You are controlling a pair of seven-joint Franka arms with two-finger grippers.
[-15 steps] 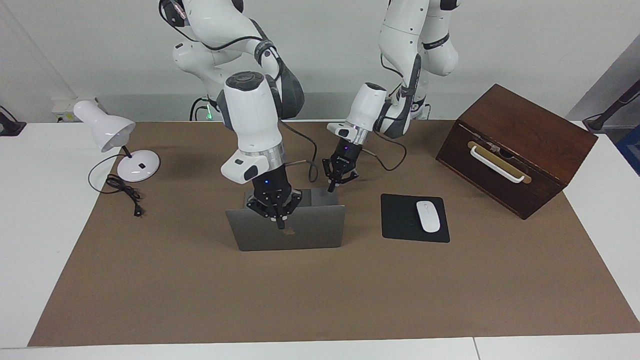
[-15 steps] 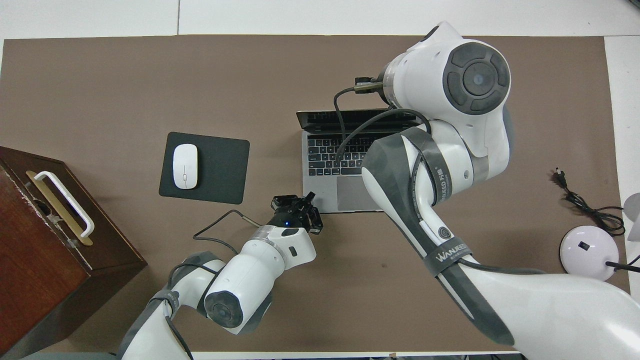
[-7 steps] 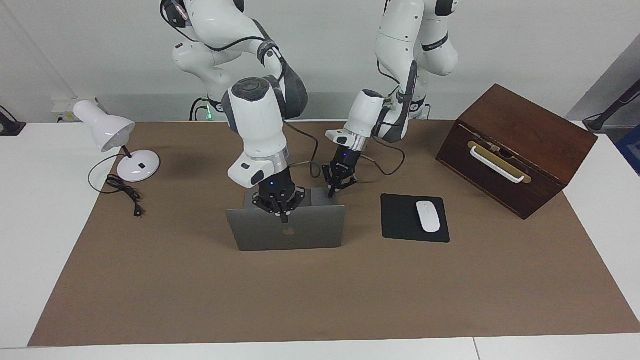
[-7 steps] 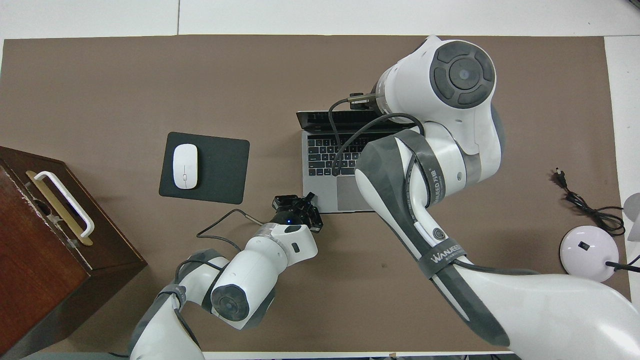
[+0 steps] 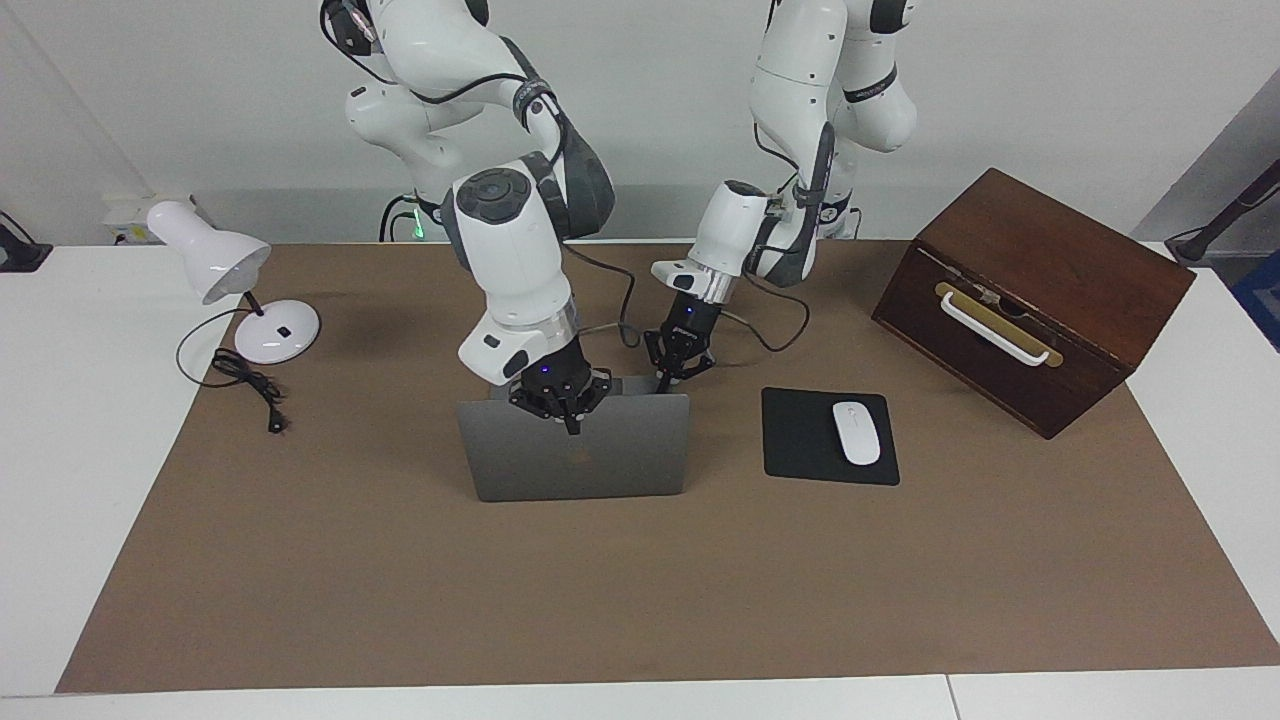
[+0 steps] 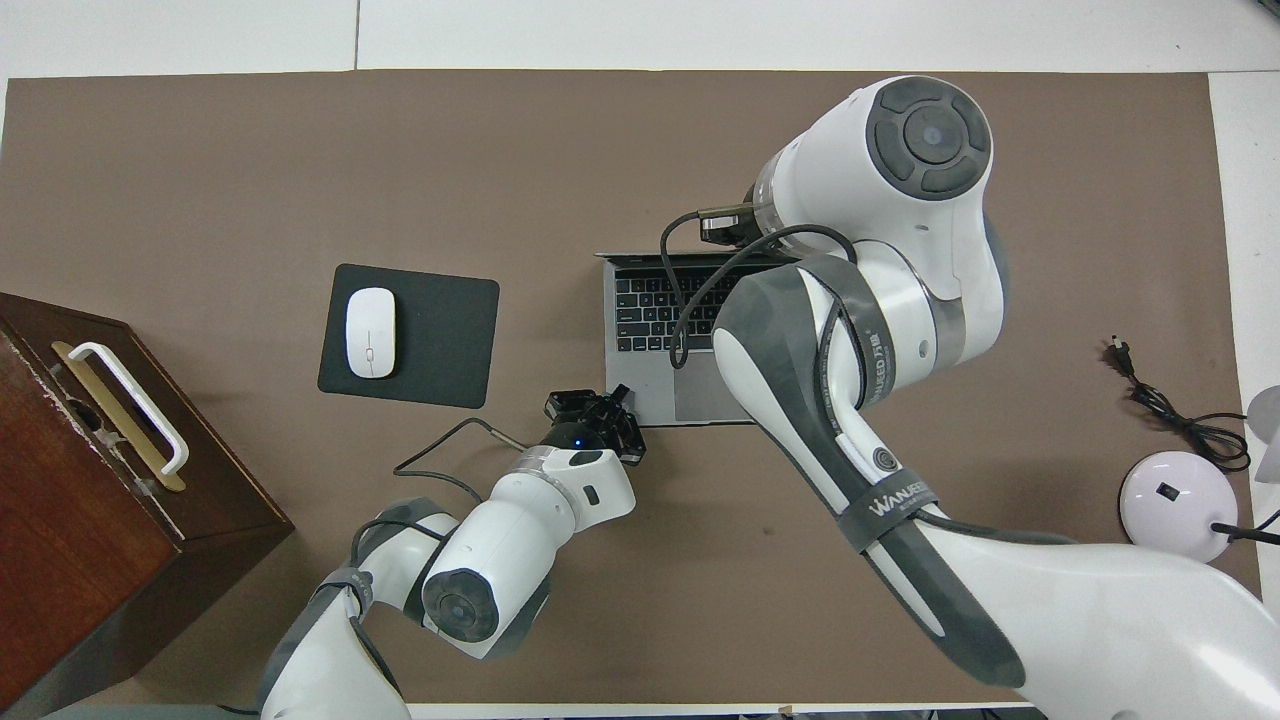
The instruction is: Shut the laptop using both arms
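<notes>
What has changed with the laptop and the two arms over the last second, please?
The right end effector, shut, has drawn the laptop lid toward the robots, tilting it further over the keyboard. The left end effector, also shut, has stayed at the laptop base's near corner. Mouse pad, mouse, lamp and box are unmoved.

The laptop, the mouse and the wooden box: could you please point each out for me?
laptop (image 5: 575, 470): facing view, on the back of its lid.
mouse (image 5: 856, 432): facing view, on its white top.
wooden box (image 5: 1060, 250): facing view, on its sloping top.
</notes>
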